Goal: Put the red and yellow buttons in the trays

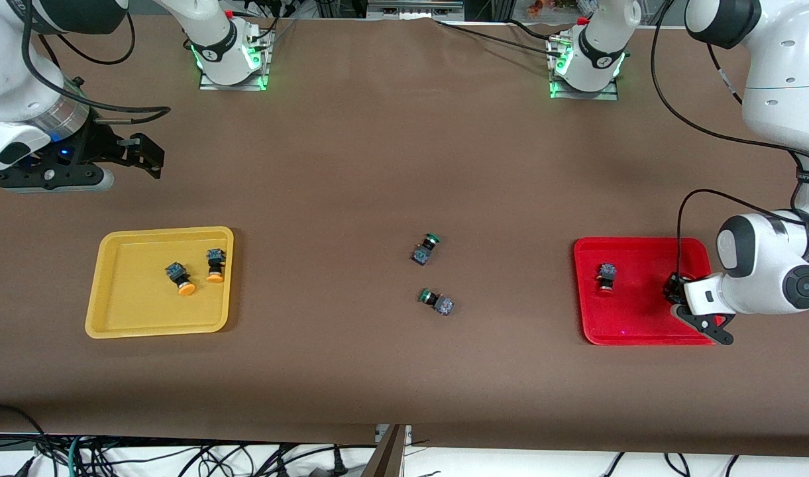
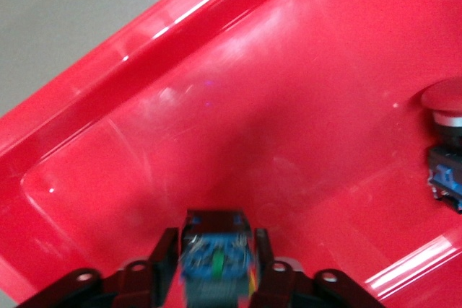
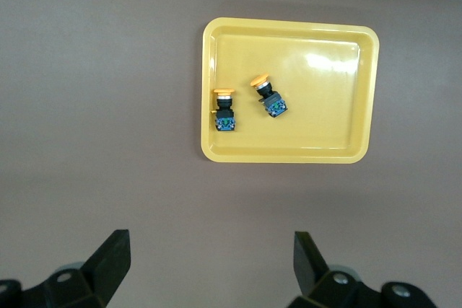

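So at this point the job was pretty much wrapped up on the yellow side: both yellow-capped buttons (image 1: 179, 279) (image 1: 215, 265) were lying on their sides in the yellow tray (image 1: 112, 318), toward the corner nearest the table's middle and its robot-side edge, close together but not touching. The right gripper (image 1: 151, 154) was parked up in the air over bare table between that tray and the table's robot-side edge, fingers spread wide with nothing between them, so that arm was just waiting. The action was all at the red tray (image 1: 633, 334). One red-capped button (image 1: 605, 275) was already down in it, near the tray's edge that faces the table's middle. The second red button (image 2: 215, 265) was pinched by its dark blocky body between the fingers of the left gripper (image 1: 676, 295), held low over the tray floor near the tray's edge closest to the left arm's end of the table; whether it was touching the floor couldn't be told. To finish this well, the button probably needed to be eased down until it was resting on the tray, then the fingers opened slowly and lifted straight up so it wasn't flicked over the rim or knocked into the other one. The two green-capped buttons (image 1: 424, 250) (image 1: 437, 301) in the table's middle were best left alone.
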`<move>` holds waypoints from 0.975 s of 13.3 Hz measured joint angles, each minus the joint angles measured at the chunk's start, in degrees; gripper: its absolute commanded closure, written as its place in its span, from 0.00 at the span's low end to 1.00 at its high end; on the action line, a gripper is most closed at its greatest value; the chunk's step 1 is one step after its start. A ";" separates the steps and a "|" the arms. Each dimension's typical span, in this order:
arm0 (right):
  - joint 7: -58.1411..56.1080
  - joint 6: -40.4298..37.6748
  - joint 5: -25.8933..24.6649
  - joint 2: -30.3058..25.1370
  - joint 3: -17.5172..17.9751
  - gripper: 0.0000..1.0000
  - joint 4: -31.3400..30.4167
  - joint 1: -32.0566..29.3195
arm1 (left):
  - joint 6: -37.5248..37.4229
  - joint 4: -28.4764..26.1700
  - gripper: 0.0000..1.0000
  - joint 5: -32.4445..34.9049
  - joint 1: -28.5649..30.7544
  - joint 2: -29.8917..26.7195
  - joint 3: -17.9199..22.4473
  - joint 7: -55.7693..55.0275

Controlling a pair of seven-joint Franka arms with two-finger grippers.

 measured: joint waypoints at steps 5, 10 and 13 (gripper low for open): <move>0.00 -1.90 0.63 0.43 0.14 0.00 0.16 0.15 | -3.69 1.83 0.00 0.00 -0.85 -2.88 -1.73 -0.19; 0.00 -2.08 1.18 0.43 0.14 0.00 0.29 0.21 | -20.26 4.06 0.00 0.00 -7.31 -15.90 -2.51 -12.01; 0.00 -2.08 1.56 0.44 0.14 0.00 1.06 0.22 | -31.11 8.20 0.00 0.00 -8.66 -21.05 -2.51 -19.41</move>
